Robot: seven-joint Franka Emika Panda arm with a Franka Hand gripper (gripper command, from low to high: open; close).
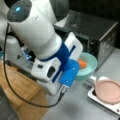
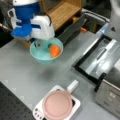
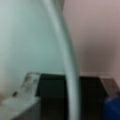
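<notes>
While lifted, bowl rim (image 2: 37, 53) between jaws

Pink pan (image 2: 57, 105) on the white hotplate (image 2: 75, 106) before me, open toaster oven (image 2: 110, 92) at a front view's right, wooden shelf (image 2: 60, 11) behind.

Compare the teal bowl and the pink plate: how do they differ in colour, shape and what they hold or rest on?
The teal bowl is deep and holds an orange carrot-like piece; the pink plate is flat and holds nothing. The teal bowl sits at the gripper, seemingly lifted above the grey table, while the pink plate rests on a white base. Both are round.
</notes>
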